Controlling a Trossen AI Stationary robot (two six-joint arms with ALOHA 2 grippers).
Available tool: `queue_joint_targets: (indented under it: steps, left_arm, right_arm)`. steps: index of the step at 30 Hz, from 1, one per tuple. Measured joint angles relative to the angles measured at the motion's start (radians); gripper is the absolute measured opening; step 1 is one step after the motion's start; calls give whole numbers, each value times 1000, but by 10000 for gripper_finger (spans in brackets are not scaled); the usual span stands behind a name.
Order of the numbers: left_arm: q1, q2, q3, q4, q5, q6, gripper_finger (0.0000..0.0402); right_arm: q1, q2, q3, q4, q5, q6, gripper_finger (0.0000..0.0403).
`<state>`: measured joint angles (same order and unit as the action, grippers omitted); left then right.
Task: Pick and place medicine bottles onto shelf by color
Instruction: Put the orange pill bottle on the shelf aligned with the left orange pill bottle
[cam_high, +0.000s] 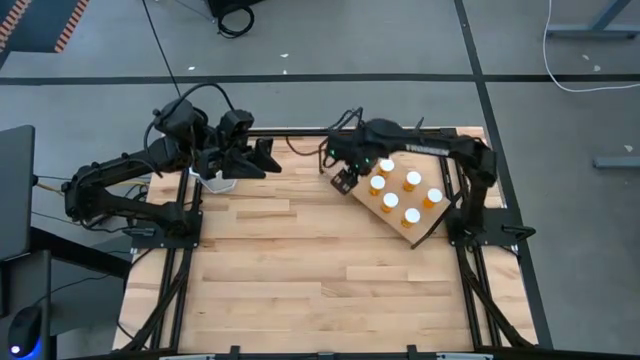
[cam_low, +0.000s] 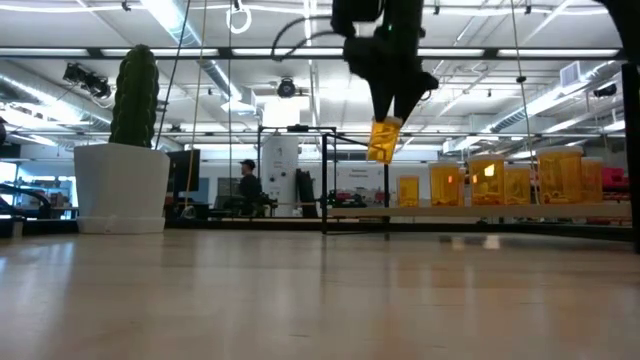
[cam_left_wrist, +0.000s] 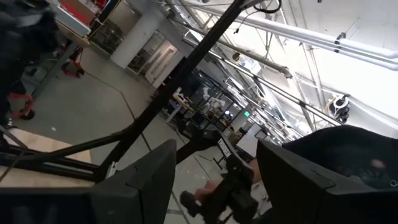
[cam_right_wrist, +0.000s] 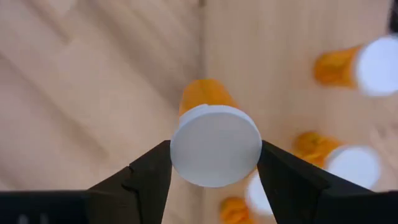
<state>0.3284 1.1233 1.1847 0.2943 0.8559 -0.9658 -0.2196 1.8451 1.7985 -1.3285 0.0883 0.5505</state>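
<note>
My right gripper is shut on an orange medicine bottle with a white cap. It holds the bottle in the air above the near-left end of the tilted wooden shelf. Several more orange bottles with white caps stand on the shelf board. They also show in the low view and the right wrist view. My left gripper is open and empty. It is raised near the table's far edge, left of the shelf, and its fingers point roughly level, to the right. My right gripper pinches the bottle at its cap end between its two fingers, one on each side of the round white cap. The fingers come from above, pointing down. The bottle hangs below them, slightly tilted, lifted clear of the table and the shelf.
A white pot with a green cactus stands at the table's far left, under my left arm. The slatted wooden tabletop stretches toward the near edge. The robot rig's black metal frame stands at the far right.
</note>
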Motion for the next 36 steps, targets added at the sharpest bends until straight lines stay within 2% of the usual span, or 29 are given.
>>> queue_joint_targets:
  steps: [7, 16, 27, 36]
  left_arm:
    - [-7, 0, 0, 0, -84, 5, 219]
    - [-8, 0, 0, 0, -129, 3, 205]
    - [-7, 0, 0, 0, -182, 8, 203]
    - [-7, 3, 0, -3, -202, 20, 193]
  right_arm:
    - [-134, 82, 12, -11, -41, -153, 229]
    - [-146, 158, 11, 34, -35, -253, 229]
    - [-213, 171, 10, 44, -33, -300, 229]
    - [-225, 171, 10, 50, -37, -308, 229]
